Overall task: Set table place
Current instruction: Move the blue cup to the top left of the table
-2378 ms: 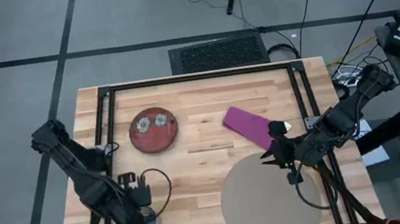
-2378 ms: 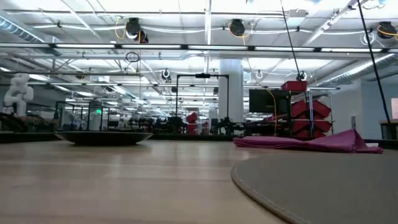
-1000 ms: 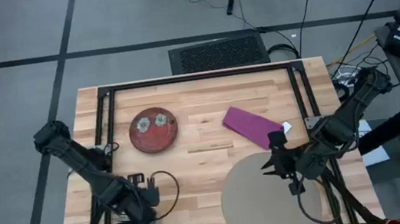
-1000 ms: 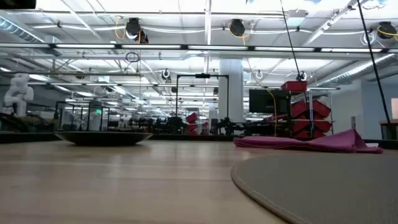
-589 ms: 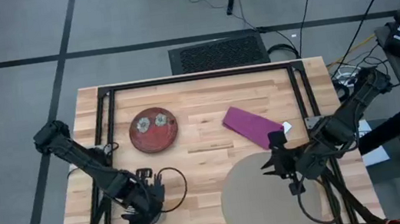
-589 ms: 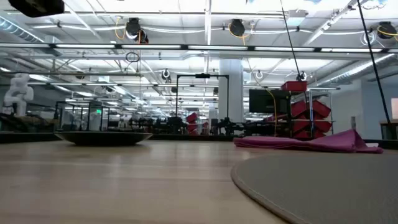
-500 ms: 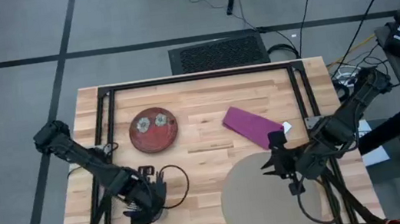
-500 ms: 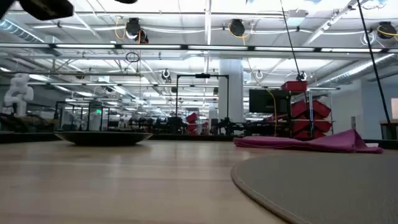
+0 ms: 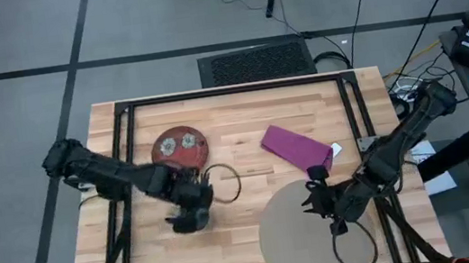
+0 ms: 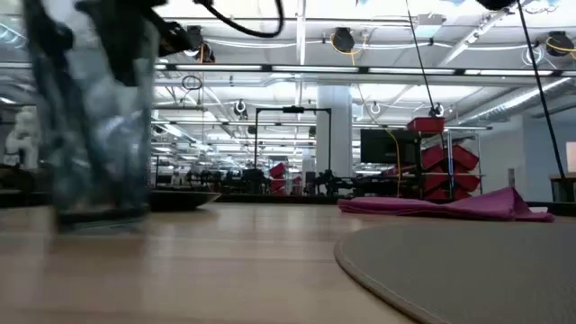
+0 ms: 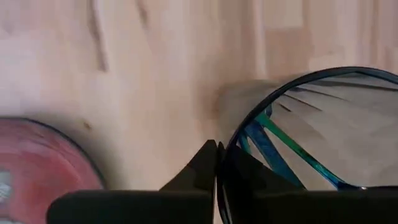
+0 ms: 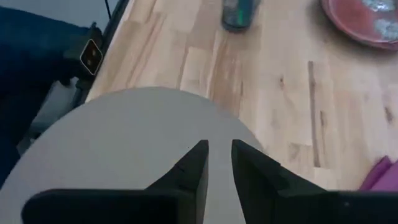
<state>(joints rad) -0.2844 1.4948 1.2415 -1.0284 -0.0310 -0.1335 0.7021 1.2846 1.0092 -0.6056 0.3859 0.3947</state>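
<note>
A: Where do things stand on the surface (image 9: 250, 179)?

B: The pale wood surface carries a round beige mat (image 9: 316, 230) at its near edge, right of middle, a red plate (image 9: 177, 148) toward the far left, and a purple napkin (image 9: 296, 147) right of the plate, just beyond the mat.

A: And the glass?

B: The left claw (image 9: 193, 215) is clamped on a clear glass (image 10: 94, 126), one finger inside the rim, one outside. It hangs over the left part of the surface, just in front of the plate, well left of the mat.

A: The right claw?

B: The right claw (image 12: 216, 163) hovers over the mat, fingers nearly together and holding nothing.

A: How should the glass go down?

B: I'd judge it belongs beside the mat's far edge. Keep it upright and lower it until the base sits flat on the wood. Only then part the fingers, and lift straight up so the inner finger doesn't catch the rim and tip it. Stay clear of the right arm and the napkin.
</note>
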